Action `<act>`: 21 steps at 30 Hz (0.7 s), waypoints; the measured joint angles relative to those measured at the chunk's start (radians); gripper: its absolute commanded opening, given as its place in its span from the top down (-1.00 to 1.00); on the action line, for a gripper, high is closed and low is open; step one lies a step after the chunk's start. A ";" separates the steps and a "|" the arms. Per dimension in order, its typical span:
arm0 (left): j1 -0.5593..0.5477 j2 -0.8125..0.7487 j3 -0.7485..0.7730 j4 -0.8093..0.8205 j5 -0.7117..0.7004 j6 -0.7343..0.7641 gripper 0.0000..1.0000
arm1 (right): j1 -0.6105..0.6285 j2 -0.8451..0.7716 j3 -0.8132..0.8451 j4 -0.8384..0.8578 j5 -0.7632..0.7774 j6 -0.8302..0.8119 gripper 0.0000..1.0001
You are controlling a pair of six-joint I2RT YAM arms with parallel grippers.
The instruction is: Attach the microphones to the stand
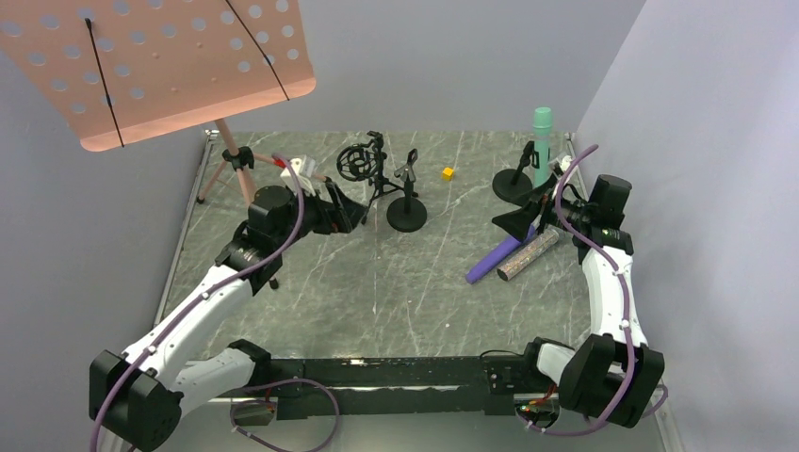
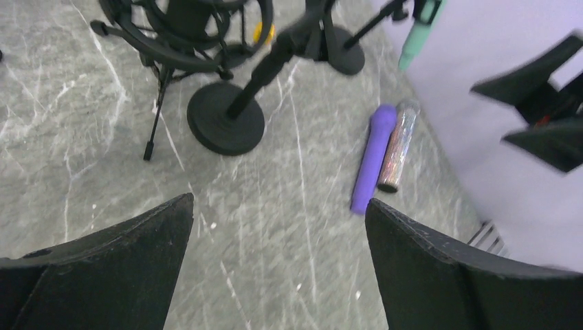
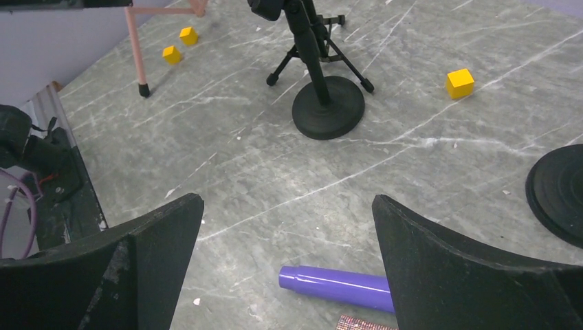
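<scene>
L gripper [image 1: 350,215] sits left of centre on the worktop [image 1: 377,301], jaws spread wide w/ nothing between them, tips just beside the round base of the centre stand [image 1: 407,215]. That stand's clip is bare. Behind it, toward the far edge, a tripod stand w/ ring shock mount [image 1: 363,165], also bare.

R gripper [image 3: 288,199] hangs near the right edge, jaws spread, nothing pinched, aimed nearly level to the left, above the two mics lying flat. Purple mic [image 3: 337,283] & glitter mic [image 1: 528,256] lie side by side, parallel, at an angle to the right edge; touching or just apart, can't tell. Teal mic [image 1: 542,141] stands upright by the far-right corner, at the clip of the right stand [image 1: 513,184]; how firmly clipped can't tell.

One yellow cube [image 1: 448,173] sits near the far edge betw centre & right stands. Two more cubes [image 3: 172,53] lie by the pink leg of the music stand [image 1: 160,66] at the far-left corner; its perforated desk overhangs that corner.

Room: the bare stretch runs centre to near edge, betw the two arms. Far edge is crowded w/ stands. Flat mics are close to the right wall, tight on that side
</scene>
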State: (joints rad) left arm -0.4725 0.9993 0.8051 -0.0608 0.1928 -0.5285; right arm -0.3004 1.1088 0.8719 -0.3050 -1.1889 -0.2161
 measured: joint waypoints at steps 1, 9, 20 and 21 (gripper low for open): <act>0.010 0.008 -0.001 0.024 -0.006 -0.027 -0.96 | 0.000 0.002 0.000 0.000 -0.003 0.000 -0.99; 0.056 0.029 -0.040 0.216 -0.103 -0.279 -0.90 | 0.000 0.003 -0.001 0.000 -0.029 0.000 -0.99; 0.069 0.145 0.009 0.208 -0.202 -0.417 -0.74 | 0.000 0.002 -0.001 -0.001 -0.051 -0.001 -0.99; 0.069 0.154 0.019 0.198 -0.212 -0.421 -0.71 | 0.000 0.002 -0.001 -0.001 -0.051 -0.001 -0.99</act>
State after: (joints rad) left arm -0.4030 1.1530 0.8246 0.1371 -0.0196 -0.9497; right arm -0.3004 1.1103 0.8707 -0.3061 -1.2404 -0.2169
